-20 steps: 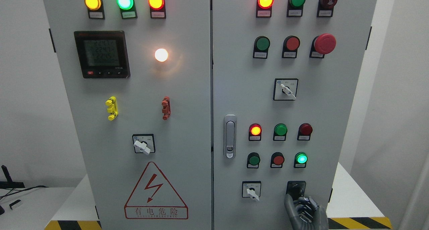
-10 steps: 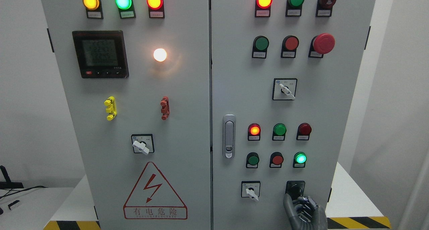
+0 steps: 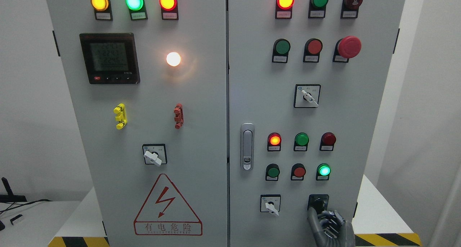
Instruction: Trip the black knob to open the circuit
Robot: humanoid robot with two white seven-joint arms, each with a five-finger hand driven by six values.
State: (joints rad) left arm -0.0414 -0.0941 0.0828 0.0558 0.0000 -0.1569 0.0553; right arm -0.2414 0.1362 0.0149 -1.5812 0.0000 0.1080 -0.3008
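Where curled right hand (image 3: 329,227) fingertip (image 3: 312,211) touches black knob (image 3: 318,203).

Grey cabinet (image 3: 201,95), lots of coloured lamps.
Black knob (image 3: 318,203), dark grey hand (image 3: 329,227). Top lamps amber (image 3: 99,2), green (image 3: 134,1), red (image 3: 168,1); red mushroom button (image 3: 349,47). Red warning triangle (image 3: 167,205). Yellow-black striped tape (image 3: 387,239) on white table (image 3: 378,211).

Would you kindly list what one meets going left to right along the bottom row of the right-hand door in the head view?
White selector switch → black knob → right hand, just below and slightly right of the knob, one finger reaching up to it.
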